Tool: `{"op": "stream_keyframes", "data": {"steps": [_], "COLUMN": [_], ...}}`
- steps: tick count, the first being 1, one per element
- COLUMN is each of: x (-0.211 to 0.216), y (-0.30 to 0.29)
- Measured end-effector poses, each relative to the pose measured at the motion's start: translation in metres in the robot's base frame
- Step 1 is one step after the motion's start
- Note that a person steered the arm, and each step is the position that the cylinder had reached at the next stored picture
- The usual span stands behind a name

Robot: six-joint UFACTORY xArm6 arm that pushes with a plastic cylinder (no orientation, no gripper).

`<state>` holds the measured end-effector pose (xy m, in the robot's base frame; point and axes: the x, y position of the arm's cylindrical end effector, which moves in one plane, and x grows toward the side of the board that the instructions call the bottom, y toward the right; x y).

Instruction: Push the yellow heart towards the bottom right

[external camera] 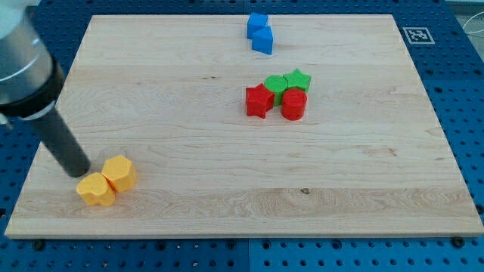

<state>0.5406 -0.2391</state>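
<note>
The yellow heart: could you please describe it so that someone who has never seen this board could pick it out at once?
Start at the wooden board and go to its corner at the view's bottom left, where two yellow blocks touch beside my tip. The yellow heart is the lower, more leftward one, with a notched, lobed outline. Its neighbour, the yellow hexagon-like block, sits higher and to the right, with flat sides.

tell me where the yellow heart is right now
The yellow heart sits near the board's bottom-left corner, touching a second yellow block up-right; my tip is just above-left.
</note>
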Motion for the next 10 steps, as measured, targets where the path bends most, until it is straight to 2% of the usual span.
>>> {"op": "stream_keyframes", "data": {"steps": [2,4,6,8,9,10], "x": [0.034,0.05,0.078,0.068,0.078,0.078], "y": [0.023,0.083,0.064,0.099,0.13,0.131]}}
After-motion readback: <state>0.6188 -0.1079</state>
